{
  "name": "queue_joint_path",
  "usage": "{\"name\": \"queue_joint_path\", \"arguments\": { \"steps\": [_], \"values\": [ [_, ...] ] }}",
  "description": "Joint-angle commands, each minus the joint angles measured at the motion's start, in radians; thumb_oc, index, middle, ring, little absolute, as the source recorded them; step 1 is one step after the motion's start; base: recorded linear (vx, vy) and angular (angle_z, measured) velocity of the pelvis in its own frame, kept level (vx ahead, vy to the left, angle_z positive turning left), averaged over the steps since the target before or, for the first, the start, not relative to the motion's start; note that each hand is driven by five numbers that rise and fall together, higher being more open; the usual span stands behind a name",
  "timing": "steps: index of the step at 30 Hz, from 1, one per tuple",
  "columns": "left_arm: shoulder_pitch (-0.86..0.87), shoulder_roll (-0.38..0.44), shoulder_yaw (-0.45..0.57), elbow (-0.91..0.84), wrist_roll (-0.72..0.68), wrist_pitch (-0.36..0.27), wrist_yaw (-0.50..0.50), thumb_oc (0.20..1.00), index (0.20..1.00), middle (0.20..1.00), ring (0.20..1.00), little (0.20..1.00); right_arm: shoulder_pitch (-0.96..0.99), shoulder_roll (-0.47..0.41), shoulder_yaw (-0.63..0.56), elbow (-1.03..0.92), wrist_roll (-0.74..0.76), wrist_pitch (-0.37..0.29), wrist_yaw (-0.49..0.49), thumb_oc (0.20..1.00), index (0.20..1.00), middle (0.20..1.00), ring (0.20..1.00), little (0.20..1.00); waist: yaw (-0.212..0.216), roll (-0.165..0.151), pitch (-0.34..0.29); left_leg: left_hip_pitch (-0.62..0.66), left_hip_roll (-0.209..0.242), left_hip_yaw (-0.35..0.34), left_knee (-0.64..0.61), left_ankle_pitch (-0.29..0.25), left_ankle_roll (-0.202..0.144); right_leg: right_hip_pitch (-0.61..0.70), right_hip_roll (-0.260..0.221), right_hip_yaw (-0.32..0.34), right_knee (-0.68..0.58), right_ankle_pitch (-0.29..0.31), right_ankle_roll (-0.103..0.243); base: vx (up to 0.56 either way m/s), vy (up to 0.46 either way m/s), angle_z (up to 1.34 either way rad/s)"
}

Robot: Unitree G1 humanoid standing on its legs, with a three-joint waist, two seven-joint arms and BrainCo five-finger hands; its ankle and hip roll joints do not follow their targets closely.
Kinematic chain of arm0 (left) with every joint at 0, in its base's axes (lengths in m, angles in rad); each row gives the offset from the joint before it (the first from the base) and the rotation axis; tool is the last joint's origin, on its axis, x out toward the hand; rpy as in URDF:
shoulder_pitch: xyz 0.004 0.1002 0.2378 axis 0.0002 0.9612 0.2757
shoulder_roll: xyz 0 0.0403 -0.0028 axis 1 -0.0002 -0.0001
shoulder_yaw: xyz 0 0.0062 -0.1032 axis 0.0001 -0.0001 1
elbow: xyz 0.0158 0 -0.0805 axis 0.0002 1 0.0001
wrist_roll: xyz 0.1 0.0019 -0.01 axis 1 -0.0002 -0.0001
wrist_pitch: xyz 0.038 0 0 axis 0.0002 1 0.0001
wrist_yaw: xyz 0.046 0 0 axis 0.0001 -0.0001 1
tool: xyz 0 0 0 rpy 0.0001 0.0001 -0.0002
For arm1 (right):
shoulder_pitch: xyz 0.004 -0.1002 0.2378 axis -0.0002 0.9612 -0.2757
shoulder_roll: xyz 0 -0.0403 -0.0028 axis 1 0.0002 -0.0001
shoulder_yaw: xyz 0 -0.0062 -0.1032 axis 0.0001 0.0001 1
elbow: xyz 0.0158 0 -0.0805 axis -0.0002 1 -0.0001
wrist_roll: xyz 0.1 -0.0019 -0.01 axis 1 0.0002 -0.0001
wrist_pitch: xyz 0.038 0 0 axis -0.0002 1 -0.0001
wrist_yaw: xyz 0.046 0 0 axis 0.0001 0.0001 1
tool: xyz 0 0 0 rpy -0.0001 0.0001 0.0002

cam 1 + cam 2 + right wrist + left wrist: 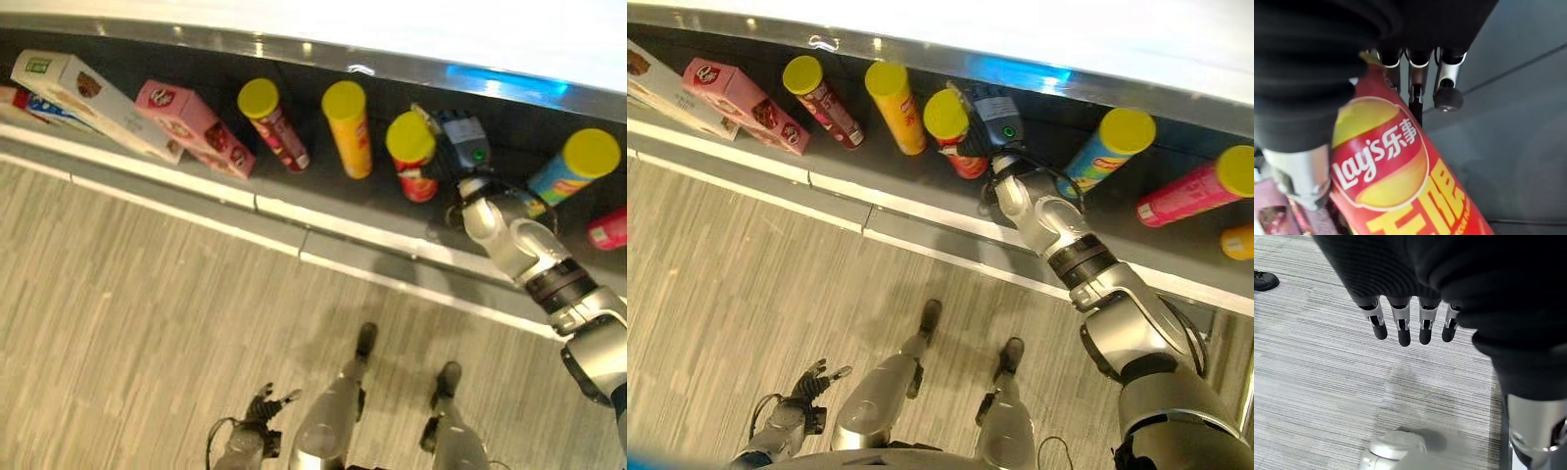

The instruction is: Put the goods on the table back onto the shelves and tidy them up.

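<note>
Presently catalogued: the shelving step, with a red can (955,132) being set on the shelf (921,211).

- Right hand (994,119): reached up to the shelf and lying against the red can. In the right wrist view the can (1400,171) is seen close against the palm, with fingers (1447,95) extending past its side; whether they are curled round it cannot be told.
- Left hand (1410,323): hung low over the floor, fingers straight and loosely together, nothing held.
- Goods beside the right hand: a yellow can (893,106) just beside the red one on the far side from the hand; beyond it a dark red can (823,98), a pink box (745,103) and a white box (88,98). On the hand's other side a blue can (1107,147), then a pink can (1200,191), well apart.
- All cans are standing upright, lids toward the camera.

Judged next: the red can is to be seated in line with its neighbours, then released with the fingers drawn clear without knocking the yellow can. The blue can's gap is judged in need of closing afterwards.
</note>
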State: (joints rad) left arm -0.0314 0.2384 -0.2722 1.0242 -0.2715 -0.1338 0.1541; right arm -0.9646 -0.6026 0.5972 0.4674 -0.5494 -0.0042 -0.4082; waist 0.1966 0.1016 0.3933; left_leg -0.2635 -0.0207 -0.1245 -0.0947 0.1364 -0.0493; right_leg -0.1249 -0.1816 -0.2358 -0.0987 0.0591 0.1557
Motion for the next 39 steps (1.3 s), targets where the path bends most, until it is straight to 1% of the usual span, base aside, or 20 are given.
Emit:
{"name": "queue_joint_path", "arguments": {
  "steps": [1,3,7,13,22,23,24,33,37,39],
  "values": [
    [-0.024,0.026,-0.059,0.031,-0.021,-0.021,0.019,1.0,1.0,1.0,1.0,1.0,-0.07,-0.006,-0.011,-0.043,-0.001,-0.011,-0.089,0.2,0.2,0.2,0.2,0.2,-0.005,-0.016,-0.054,-0.004,0.059,0.07,0.007,-0.042,-0.081,-0.023,-0.112,0.04,0.057,0.032,0.059,0.0,0.0,0.0],
    [-0.024,0.024,-0.062,0.025,-0.016,-0.021,0.018,1.0,1.0,1.0,1.0,1.0,-0.055,-0.004,-0.013,-0.034,-0.003,-0.011,-0.092,0.2,0.2,0.2,0.2,0.2,-0.003,-0.01,-0.052,-0.008,0.056,0.069,0.007,-0.041,-0.08,-0.025,-0.115,0.038,0.057,0.031,0.06,0.0,0.0,0.0],
    [-0.031,0.024,-0.071,-0.007,-0.014,-0.03,0.019,1.0,1.0,1.0,1.0,1.0,-0.029,-0.006,-0.021,0.046,-0.002,0.0,-0.111,0.2,0.2,0.2,0.2,0.2,-0.003,0.008,-0.045,-0.019,0.049,0.06,0.007,-0.038,-0.082,-0.031,-0.121,0.031,0.057,0.031,0.061,0.0,0.0,0.0],
    [-0.028,0.02,-0.081,-0.017,-0.008,-0.031,0.017,1.0,1.0,1.0,1.0,1.0,-0.01,0.002,-0.015,0.064,-0.002,-0.001,-0.114,0.2,0.2,0.2,0.2,0.2,-0.006,0.022,-0.046,-0.022,0.044,0.055,0.007,-0.037,-0.081,-0.033,-0.127,0.029,0.059,0.031,0.064,0.0,0.0,0.0],
    [-0.027,0.019,-0.082,-0.016,-0.01,-0.03,0.019,1.0,1.0,1.0,1.0,1.0,-0.011,0.008,-0.012,0.075,0.007,-0.003,-0.117,0.2,0.2,0.2,0.2,0.2,-0.01,0.025,-0.047,-0.023,0.043,0.054,0.007,-0.038,-0.08,-0.034,-0.126,0.03,0.059,0.027,0.063,0.0,0.0,0.0],
    [-0.026,0.019,-0.082,-0.013,-0.007,-0.03,0.02,1.0,1.0,1.0,1.0,1.0,-0.009,0.009,-0.012,0.076,0.009,-0.004,-0.117,0.476,0.476,0.476,0.476,0.476,-0.011,0.026,-0.047,-0.023,0.043,0.053,0.007,-0.038,-0.08,-0.034,-0.126,0.03,0.059,0.027,0.063,0.0,0.0,0.0],
    [-0.026,0.018,-0.083,-0.011,-0.008,-0.03,0.019,1.0,1.0,1.0,1.0,1.0,-0.007,0.009,-0.009,0.076,0.007,-0.004,-0.113,1.0,1.0,1.0,1.0,1.0,-0.013,0.025,-0.048,-0.022,0.044,0.052,0.007,-0.038,-0.08,-0.035,-0.127,0.03,0.06,0.026,0.062,0.0,0.0,0.0],
    [-0.027,0.017,-0.076,-0.003,-0.007,-0.025,0.016,1.0,1.0,1.0,1.0,1.0,-0.012,-0.012,-0.006,0.04,-0.002,-0.008,-0.105,1.0,1.0,1.0,1.0,1.0,-0.024,0.019,-0.052,-0.015,0.046,0.058,0.007,-0.043,-0.081,-0.035,-0.126,0.029,0.063,0.023,0.062,0.0,0.0,0.0],
    [-0.028,0.017,-0.072,0.009,0.003,-0.017,0.014,1.0,1.0,1.0,1.0,1.0,-0.016,-0.045,-0.023,-0.015,-0.008,-0.011,-0.108,1.0,1.0,1.0,1.0,1.0,-0.031,0.01,-0.059,-0.008,0.05,0.062,0.007,-0.047,-0.081,-0.032,-0.124,0.031,0.063,0.021,0.062,0.0,0.0,0.0],
    [-0.03,0.017,-0.065,0.026,0.011,-0.008,0.013,1.0,1.0,1.0,1.0,1.0,-0.016,-0.082,-0.046,-0.1,-0.014,-0.017,-0.111,1.0,1.0,1.0,1.0,1.0,-0.04,-0.002,-0.066,-0.001,0.054,0.068,0.007,-0.049,-0.082,-0.027,-0.121,0.032,0.064,0.02,0.062,0.0,0.0,0.0]
  ]
}}
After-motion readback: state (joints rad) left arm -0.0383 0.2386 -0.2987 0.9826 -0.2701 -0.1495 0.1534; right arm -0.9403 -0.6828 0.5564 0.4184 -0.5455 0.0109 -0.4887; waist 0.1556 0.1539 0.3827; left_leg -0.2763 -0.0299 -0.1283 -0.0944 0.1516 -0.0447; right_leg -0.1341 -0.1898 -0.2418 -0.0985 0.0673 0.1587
